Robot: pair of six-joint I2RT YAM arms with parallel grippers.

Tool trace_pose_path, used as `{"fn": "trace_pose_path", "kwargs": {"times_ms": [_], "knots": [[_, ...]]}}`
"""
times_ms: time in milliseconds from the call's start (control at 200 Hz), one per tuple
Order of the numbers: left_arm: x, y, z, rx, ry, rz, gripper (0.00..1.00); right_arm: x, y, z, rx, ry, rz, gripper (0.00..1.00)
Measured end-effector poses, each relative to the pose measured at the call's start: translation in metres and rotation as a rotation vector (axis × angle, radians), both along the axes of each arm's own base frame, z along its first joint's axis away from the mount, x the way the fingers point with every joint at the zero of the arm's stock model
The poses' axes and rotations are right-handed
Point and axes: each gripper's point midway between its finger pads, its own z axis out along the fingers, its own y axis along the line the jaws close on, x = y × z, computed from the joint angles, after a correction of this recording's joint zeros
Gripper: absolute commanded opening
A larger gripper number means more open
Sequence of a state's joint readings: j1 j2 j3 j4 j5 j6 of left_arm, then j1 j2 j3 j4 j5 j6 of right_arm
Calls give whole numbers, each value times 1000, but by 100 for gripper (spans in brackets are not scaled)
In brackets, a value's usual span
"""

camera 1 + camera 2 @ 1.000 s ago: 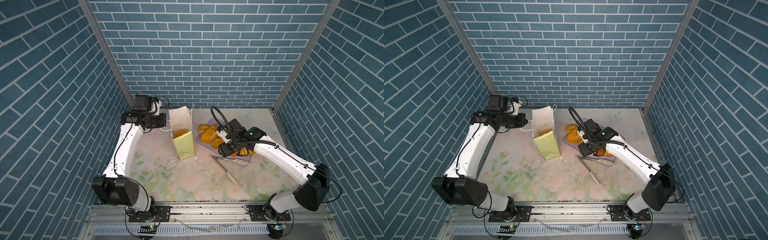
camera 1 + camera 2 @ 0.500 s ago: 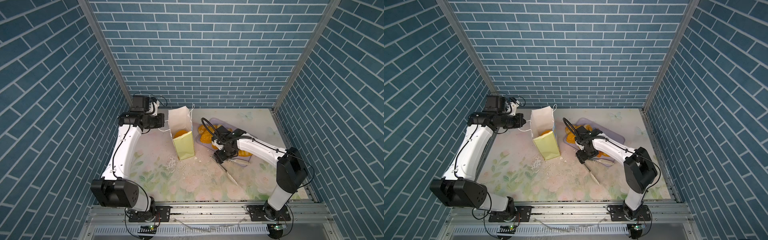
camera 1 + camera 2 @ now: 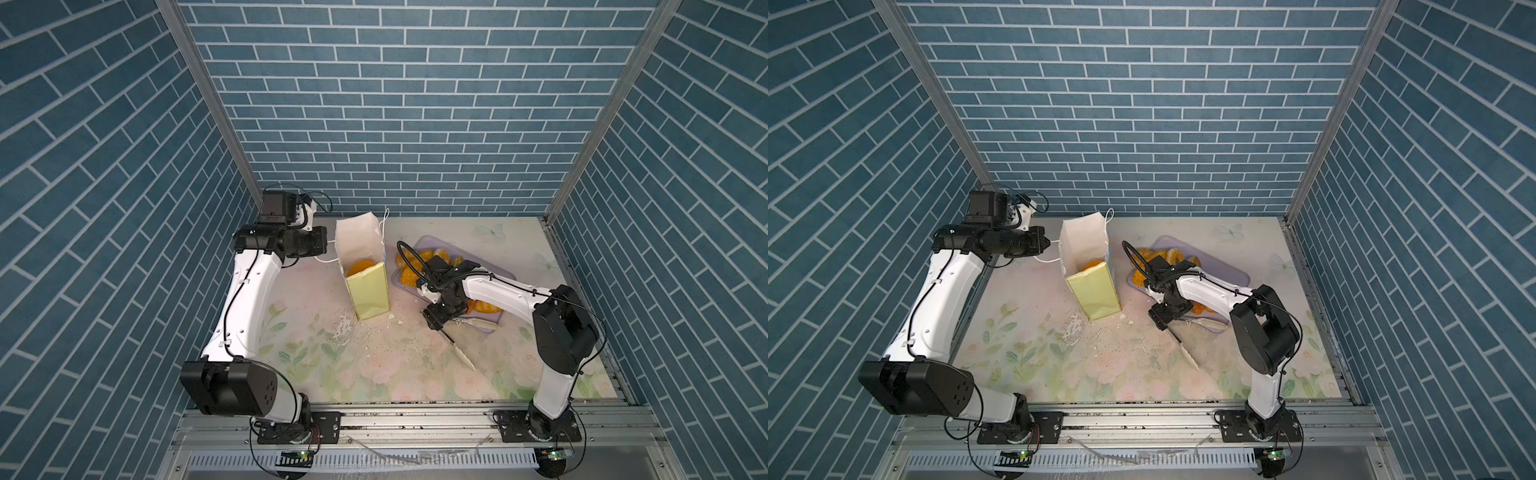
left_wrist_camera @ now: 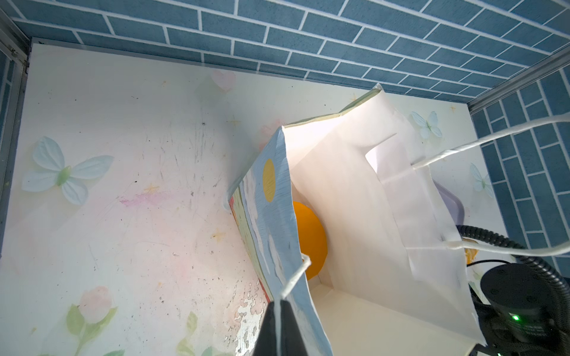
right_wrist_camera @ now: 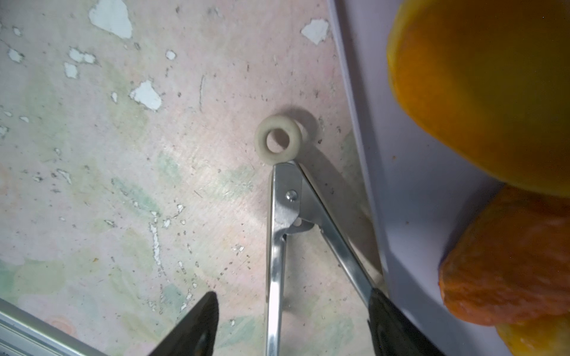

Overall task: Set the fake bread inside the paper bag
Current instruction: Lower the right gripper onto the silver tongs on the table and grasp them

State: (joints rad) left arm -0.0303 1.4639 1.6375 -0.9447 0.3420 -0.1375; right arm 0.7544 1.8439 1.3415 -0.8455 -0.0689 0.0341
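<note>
One bread in the upright paper bag, more on the tray beside. The left gripper pinches the bag's cord; the right gripper gapes over tongs on the flowery table; blue-brick walls.

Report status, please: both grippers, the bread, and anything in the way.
Left gripper shut on handle of bag. Right gripper open, straddling tongs beside tray. One bread inside bag, other bread on tray.
</note>
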Motion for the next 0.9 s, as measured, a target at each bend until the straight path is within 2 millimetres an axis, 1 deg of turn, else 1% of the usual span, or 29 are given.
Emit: {"fn": "trace_pose_path", "kwargs": {"times_ms": [135,250,355,505,560,650,775,900], "knots": [[0,0,0,-2,0,-1,3,3,-3,-5,-14,-15,15,79],[0,-1,0,-3,1,-2,5,2,-8,-11,-23,-12,27,79],[0,-1,0,-5,2,0,10,2,-10,-14,-27,-7,26,76],[-5,0,4,-7,-4,3,24,4,-11,-16,-21,-5,35,74],[-7,0,8,-4,-13,2,28,4,-12,-19,-25,-3,38,74],[-12,0,13,-6,-24,6,31,3,-15,-23,-32,5,38,74],[-16,1,17,-5,-34,6,34,4,-16,-23,-33,6,49,74],[-18,1,15,-5,-30,6,38,3,-17,-23,-33,8,58,74]]}}
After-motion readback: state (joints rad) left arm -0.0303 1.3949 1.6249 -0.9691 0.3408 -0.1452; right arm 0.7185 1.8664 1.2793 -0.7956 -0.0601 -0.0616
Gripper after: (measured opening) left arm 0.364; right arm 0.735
